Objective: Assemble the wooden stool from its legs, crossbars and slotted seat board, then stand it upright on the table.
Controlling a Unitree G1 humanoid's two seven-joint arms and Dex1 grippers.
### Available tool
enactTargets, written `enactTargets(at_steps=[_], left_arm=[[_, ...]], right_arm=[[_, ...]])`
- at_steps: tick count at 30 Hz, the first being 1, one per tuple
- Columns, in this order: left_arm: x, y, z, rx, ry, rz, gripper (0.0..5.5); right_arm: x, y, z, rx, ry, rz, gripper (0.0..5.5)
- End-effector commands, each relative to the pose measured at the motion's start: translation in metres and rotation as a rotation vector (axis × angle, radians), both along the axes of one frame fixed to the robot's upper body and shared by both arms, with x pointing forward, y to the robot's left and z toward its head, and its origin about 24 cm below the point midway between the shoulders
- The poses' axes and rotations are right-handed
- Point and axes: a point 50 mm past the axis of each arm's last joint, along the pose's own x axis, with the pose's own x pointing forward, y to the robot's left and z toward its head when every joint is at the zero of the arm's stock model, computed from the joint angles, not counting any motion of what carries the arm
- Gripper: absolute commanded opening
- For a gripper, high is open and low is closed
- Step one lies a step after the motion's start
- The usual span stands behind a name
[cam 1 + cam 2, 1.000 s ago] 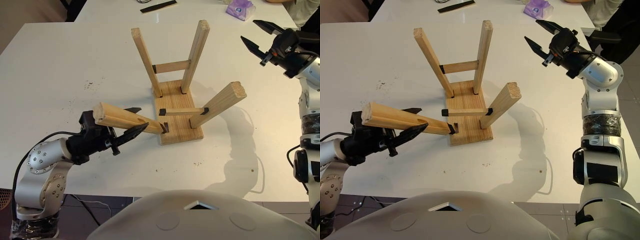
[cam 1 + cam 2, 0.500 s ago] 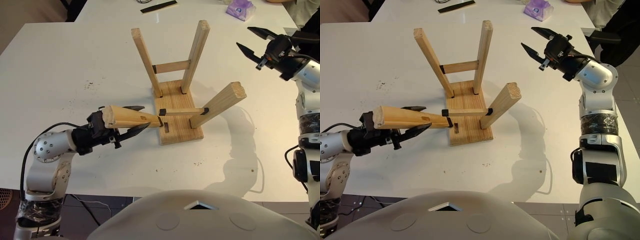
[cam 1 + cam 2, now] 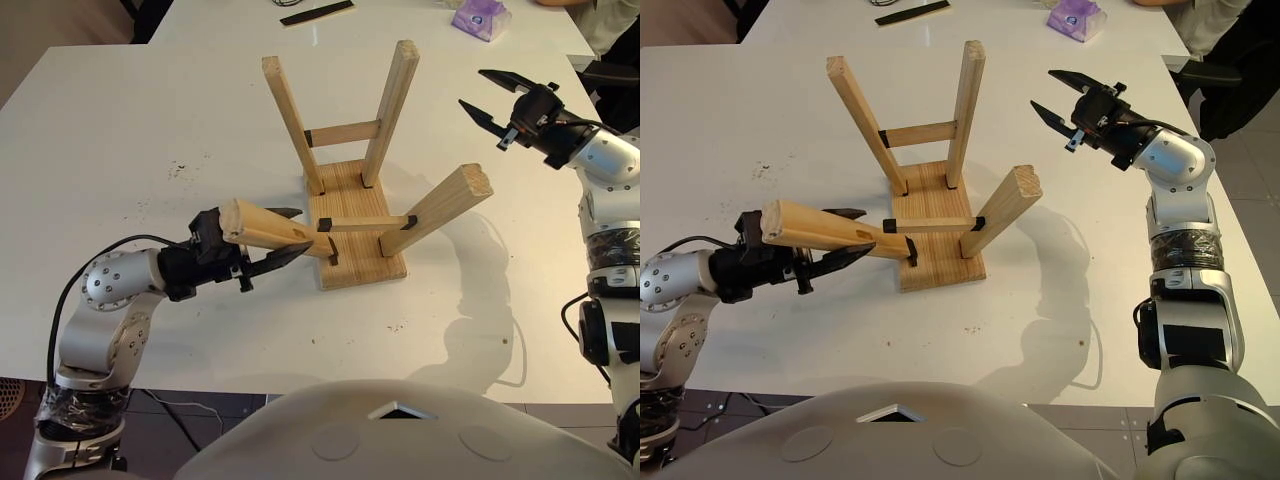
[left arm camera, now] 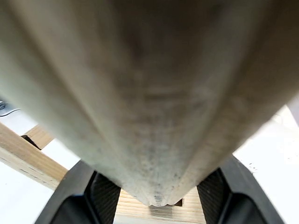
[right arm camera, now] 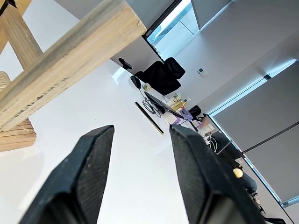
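Observation:
The slotted seat board (image 3: 362, 262) lies flat on the white table (image 3: 130, 130). Two legs (image 3: 293, 125) (image 3: 390, 110) stand in its far slots, joined by a crossbar (image 3: 343, 133). A third leg (image 3: 435, 212) leans out to the right, with a second crossbar (image 3: 365, 222) running from it. My left gripper (image 3: 297, 230) is shut on the fourth leg (image 3: 260, 225), which slants down to the board's near-left corner; the left wrist view shows that leg (image 4: 149, 93) between the dark fingers (image 4: 105, 196). My right gripper (image 3: 475, 90) hangs open in the air to the right of the stool.
A purple tissue pack (image 3: 480, 18) and a black strip (image 3: 316, 12) lie at the table's far edge. Dark specks (image 3: 180, 170) dot the left side. The table's front edge runs just below my left arm.
My left gripper has shifted the fourth leg slightly to the right, keeping its lower end to the board's near-left corner. My right gripper, still open, has moved down a little.

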Motion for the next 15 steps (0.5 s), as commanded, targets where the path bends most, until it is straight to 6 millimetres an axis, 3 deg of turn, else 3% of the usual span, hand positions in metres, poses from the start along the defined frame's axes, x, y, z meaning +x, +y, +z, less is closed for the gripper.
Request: enactTargets(at_steps=[1,7,15], left_arm=[[-0.012,0.000,-0.022,0.137,0.077,-0.051,2.04],[-0.013,0.010,-0.040,0.270,0.104,-0.034,2.04],[-0.007,0.011,-0.023,0.166,0.215,-0.054,2.04]], right_arm=[[-0.001,-0.001,0.007,0.035,-0.006,-0.001,2.17],[-0.002,0.002,0.011,0.083,0.014,0.010,2.17],[-0.007,0.008,0.010,0.078,0.022,0.024,2.17]])
